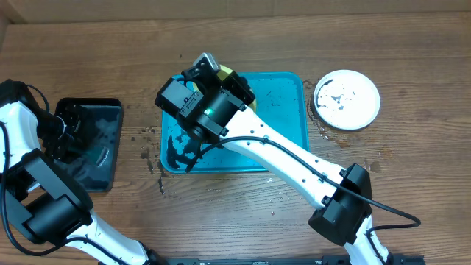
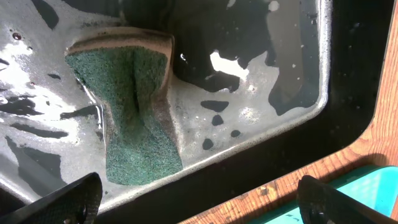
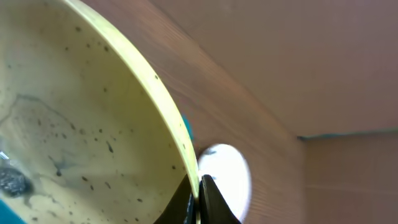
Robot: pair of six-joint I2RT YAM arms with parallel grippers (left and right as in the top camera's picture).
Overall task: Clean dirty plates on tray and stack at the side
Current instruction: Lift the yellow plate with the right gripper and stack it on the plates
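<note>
Pinching right fingers [image 3: 211, 206]: closing tight on the thin rim of the yellow-green plate [image 3: 74, 112] and holding it tilted.
Yellow-green plate: round, shallow and glossy; its pale centre is showing dark specks and a grey smear, spreading up and left from the fingertips.
Left fingers [image 2: 68, 202]: black, standing wide apart, gripping nothing, hanging over the sponge without touching it.
Sponge [image 2: 134, 106]: rough green scourer on tan foam, pinched at the waist, lying in the wet black tray [image 2: 298, 124].
Blue tray [image 1: 291, 110]: turquoise plastic with rounded corners and dark smears; the held plate is tilting over its far edge.
White plate [image 1: 347, 99]: speckled, resting on the wooden table [image 1: 243, 213] just right of the blue tray.
</note>
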